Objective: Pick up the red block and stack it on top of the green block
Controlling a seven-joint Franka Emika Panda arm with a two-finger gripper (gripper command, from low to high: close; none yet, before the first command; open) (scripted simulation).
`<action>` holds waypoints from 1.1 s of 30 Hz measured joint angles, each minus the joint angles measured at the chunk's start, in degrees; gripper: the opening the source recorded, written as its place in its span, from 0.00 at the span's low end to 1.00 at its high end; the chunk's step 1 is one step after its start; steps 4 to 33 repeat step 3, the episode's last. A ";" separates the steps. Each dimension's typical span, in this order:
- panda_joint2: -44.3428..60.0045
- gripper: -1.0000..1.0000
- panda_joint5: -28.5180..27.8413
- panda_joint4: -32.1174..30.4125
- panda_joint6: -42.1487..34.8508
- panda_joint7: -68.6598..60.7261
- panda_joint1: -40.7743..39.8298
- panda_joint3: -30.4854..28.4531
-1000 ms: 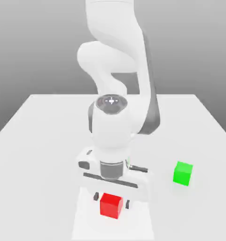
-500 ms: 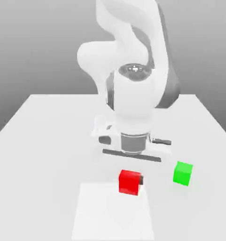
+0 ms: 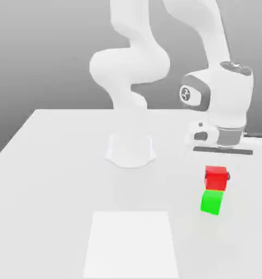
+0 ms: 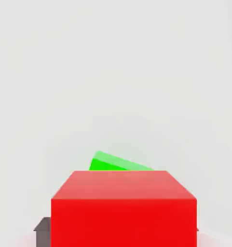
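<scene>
The red block hangs between the fingers of my gripper, which is shut on it. It sits directly over the green block, which rests on the white table at the exterior view's right. Their edges meet in the exterior view, and I cannot tell whether they touch. One dark fingertip shows beside the red block. In the hand view the red block is close to the camera. A strip of the green block peeks out from behind it, and a grey finger shows at its side.
The arm's white base stands mid-table. A paler square patch lies on the table near its front edge. The table's right edge runs well to the right of the green block.
The arm has lifted the red block off the pale square at the front and swung it to the exterior view's right, from beside the green block to over it. The green block has not moved.
</scene>
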 joint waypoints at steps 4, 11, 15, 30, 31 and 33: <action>0.00 1.00 0.00 0.00 0.00 0.00 -0.03 0.00; 0.00 1.00 0.00 0.00 0.00 0.00 -0.03 0.00; 0.00 1.00 0.00 0.00 0.00 0.00 -0.03 0.00; 0.00 1.00 0.00 0.00 0.00 0.00 -0.03 0.00; 0.00 1.00 0.00 0.00 0.00 0.00 -0.03 0.00; 0.00 1.00 0.00 0.00 0.00 0.00 -0.03 0.00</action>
